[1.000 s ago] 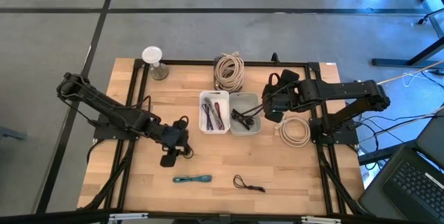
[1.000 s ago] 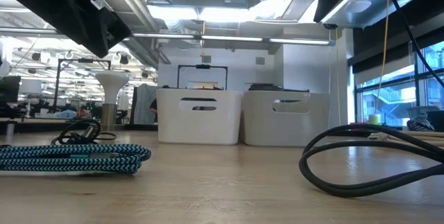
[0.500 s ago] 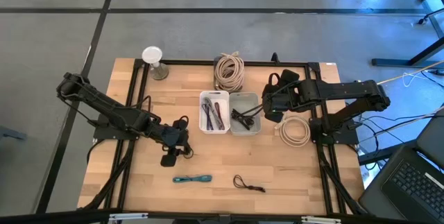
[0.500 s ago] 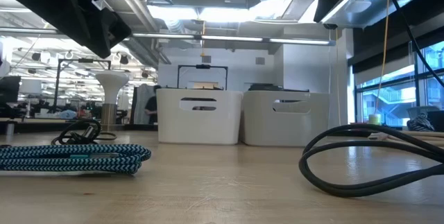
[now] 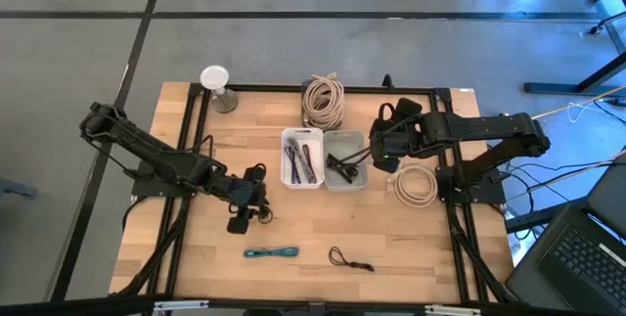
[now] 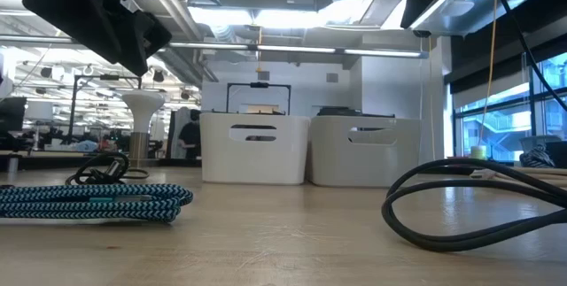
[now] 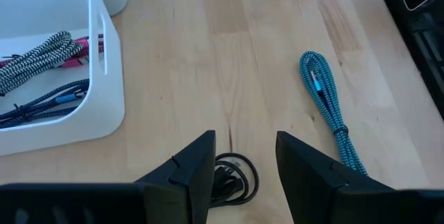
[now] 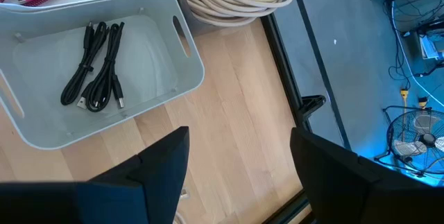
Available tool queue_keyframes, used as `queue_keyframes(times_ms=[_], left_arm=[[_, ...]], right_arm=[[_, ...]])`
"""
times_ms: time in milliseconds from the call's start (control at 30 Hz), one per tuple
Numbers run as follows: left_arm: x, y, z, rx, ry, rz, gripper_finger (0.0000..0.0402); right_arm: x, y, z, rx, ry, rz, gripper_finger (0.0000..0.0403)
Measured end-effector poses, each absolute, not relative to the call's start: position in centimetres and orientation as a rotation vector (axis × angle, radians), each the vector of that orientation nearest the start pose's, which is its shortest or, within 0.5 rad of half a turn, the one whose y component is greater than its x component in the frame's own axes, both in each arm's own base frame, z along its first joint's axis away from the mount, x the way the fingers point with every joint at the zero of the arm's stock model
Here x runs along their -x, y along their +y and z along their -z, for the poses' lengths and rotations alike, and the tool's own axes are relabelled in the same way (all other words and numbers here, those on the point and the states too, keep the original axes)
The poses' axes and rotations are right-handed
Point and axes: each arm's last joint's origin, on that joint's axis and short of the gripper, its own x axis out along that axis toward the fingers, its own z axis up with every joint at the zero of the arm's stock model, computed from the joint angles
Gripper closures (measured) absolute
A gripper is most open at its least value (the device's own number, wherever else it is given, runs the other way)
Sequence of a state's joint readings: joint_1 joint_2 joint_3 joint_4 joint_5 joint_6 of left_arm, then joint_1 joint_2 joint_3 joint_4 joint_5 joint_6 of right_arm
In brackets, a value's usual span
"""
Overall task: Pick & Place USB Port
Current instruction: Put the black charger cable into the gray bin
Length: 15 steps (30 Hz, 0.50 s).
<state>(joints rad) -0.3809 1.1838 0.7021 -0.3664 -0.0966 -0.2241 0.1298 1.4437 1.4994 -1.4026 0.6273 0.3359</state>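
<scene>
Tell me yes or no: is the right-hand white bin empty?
No, the right bin holds a black cable on its floor.

The left gripper (image 7: 244, 158) hangs over the wooden counter (image 7: 180, 57) with its jaws apart, and a small coiled black cable (image 7: 232, 175) lies on the wood between them. A teal braided cable (image 7: 327, 102) lies stretched out on the counter to one side. On the other side, a white bin (image 7: 104, 106) holds black-and-white, pink and dark blue cables (image 7: 41, 71).
</scene>
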Motion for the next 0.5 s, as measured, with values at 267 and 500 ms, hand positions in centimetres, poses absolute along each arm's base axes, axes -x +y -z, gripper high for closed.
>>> queue_keyframes(times_ms=[267, 500], left_arm=[[-21.9, -8.5, -20.5, -0.006, 0.899, 0.166, 0.0258], [-22.3, -8.7, -19.3, -0.019, 0.953, 0.162, 0.0258]], right_arm=[[-24.8, 2.1, -34.7, 0.030, 1.198, 0.532, 0.0148], [-24.2, 4.9, -30.5, -0.009, 1.313, 0.449, 0.0148]])
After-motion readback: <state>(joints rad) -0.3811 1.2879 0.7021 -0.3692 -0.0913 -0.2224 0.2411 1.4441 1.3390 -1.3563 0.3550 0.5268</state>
